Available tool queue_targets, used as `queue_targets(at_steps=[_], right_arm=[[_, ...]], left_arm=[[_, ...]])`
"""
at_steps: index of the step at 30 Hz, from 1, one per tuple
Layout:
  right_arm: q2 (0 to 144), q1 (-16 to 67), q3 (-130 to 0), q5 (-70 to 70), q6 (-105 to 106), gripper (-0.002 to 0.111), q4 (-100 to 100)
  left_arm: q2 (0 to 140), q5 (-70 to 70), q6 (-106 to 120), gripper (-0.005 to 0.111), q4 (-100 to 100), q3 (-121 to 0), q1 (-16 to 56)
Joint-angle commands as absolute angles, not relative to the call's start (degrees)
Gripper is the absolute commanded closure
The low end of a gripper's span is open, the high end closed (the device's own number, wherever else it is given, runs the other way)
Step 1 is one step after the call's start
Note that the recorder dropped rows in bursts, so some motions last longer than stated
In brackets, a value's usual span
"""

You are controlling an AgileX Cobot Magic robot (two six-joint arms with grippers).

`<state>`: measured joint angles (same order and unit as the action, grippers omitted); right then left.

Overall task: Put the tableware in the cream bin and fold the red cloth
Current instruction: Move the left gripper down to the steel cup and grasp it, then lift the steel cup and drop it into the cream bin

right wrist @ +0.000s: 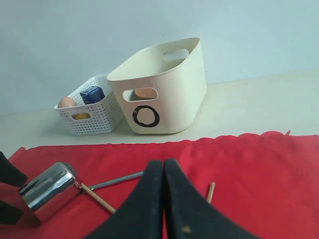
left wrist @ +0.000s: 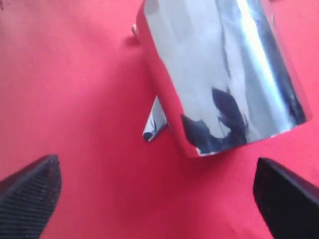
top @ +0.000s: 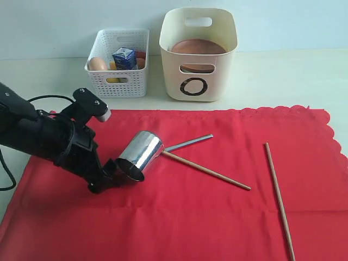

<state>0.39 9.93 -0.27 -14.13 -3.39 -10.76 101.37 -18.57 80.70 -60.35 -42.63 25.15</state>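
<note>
The left arm reaches in low from the left edge, angled down over the red cloth point(top: 179, 217), and the left gripper point(left wrist: 157, 196) stands wide open just short of the steel cup point(top: 140, 155) without touching it. The cup lies on its side on the cloth, mouth toward the gripper. The right gripper point(right wrist: 163, 199) hangs above the cloth, fingers pressed together. The brown plate point(top: 197, 48) sits in the cream bin point(top: 217, 65)

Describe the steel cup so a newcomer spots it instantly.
Find the big red cloth spread across the table. On its left half, right in front of the left gripper's open jaws, the steel cup lies on its side. It is the widest shiny metal thing there: a mirror-like cylinder with no handle, unlike the two wooden chopsticks to its right.
</note>
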Motion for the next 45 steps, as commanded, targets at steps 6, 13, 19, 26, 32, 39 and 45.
queue_targets(at_steps=[6,13,19,26,32,39,45], right_arm=[[0.00,9.92,0.00,-13.70,-3.04,0.108,-10.60],[0.00,9.92,0.00,-13.70,-3.04,0.108,-10.60],[0.00,9.92,0.00,-13.70,-3.04,0.108,-10.60],[0.00,9.92,0.00,-13.70,-3.04,0.108,-10.60],[0.00,9.92,0.00,-13.70,-3.04,0.108,-10.60],[0.00,9.92,0.00,-13.70,-3.04,0.108,-10.60],[0.00,9.92,0.00,-13.70,-3.04,0.108,-10.60]], left_arm=[[104.03,-18.30,106.50,0.007,-84.21,-44.38,27.41],[107.30,-17.96,116.16,0.009,-93.45,-46.18,27.41],[108.85,-18.93,118.09,0.048,-95.17,-47.34,27.41],[108.85,-18.93,120.21,0.106,-98.35,-47.34,27.41],[108.85,-18.93,120.07,0.106,-99.95,-47.34,27.41],[107.87,-18.58,117.11,0.106,-99.95,-47.34,27.29],[104.85,-18.17,110.56,0.106,-99.95,-47.61,25.20]])
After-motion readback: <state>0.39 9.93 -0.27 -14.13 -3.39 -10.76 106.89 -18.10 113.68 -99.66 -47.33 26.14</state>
